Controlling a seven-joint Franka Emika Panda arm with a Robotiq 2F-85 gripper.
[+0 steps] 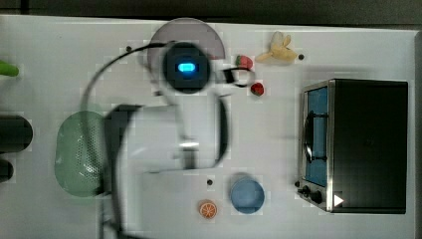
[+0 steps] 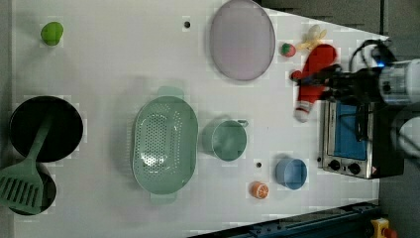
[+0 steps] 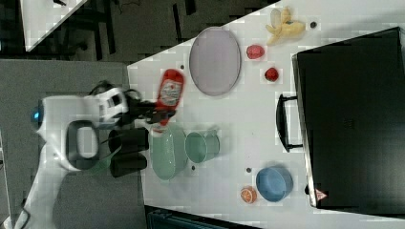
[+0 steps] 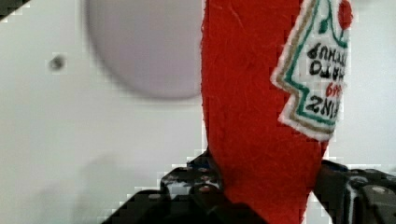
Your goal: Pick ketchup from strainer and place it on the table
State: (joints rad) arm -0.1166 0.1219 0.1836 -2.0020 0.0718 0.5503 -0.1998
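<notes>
My gripper [image 3: 158,114] is shut on the ketchup [image 3: 170,88], a red bottle with a white label, and holds it in the air above the white table [image 2: 99,74]. In the left view the gripper [image 2: 320,79] clamps the ketchup [image 2: 322,55] around its middle, white cap pointing down the picture. In the wrist view the ketchup [image 4: 252,93] sits between the two dark fingers of the gripper [image 4: 266,189], with the table beneath it. The pale green strainer [image 2: 163,144] stands on the table with nothing in it; it also shows as the strainer [image 1: 79,154] partly under my arm.
A lilac plate [image 2: 241,39], a green cup [image 2: 225,140], a blue bowl [image 2: 291,173] and an orange slice [image 2: 258,190] lie around. Two strawberries [image 1: 244,61] and a banana [image 1: 278,50] sit near the toaster oven [image 1: 358,144]. A black pan with a spatula [image 2: 44,129] stands at the left view's left.
</notes>
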